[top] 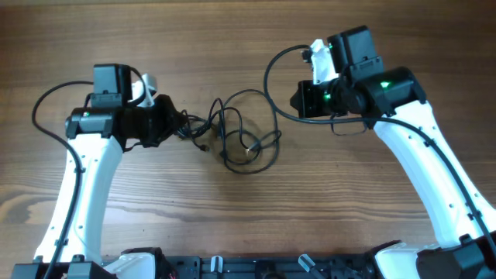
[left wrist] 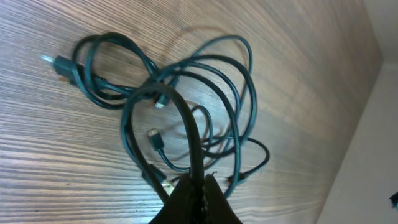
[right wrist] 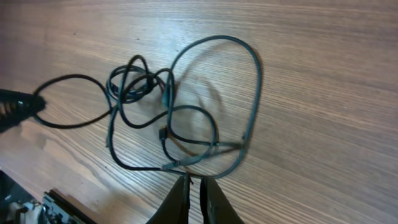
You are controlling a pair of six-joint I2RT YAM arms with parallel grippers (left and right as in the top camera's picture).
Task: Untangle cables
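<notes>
At mid-table, my left gripper (left wrist: 198,177) is pinching the cables (left wrist: 189,127); my right gripper (right wrist: 196,183) sits closed near the tangle.

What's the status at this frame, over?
Left end effector shut on cables. Right end effector shut on nothing. Tangle not undone, held only by the left. Nothing in the way.

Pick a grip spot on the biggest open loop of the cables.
Probably the loop on its outer arc: there it lies alone on the table, with no crossings. Come straight down from the right arm's side, right claw opened across the cord. The knot offers no single strand.
</notes>
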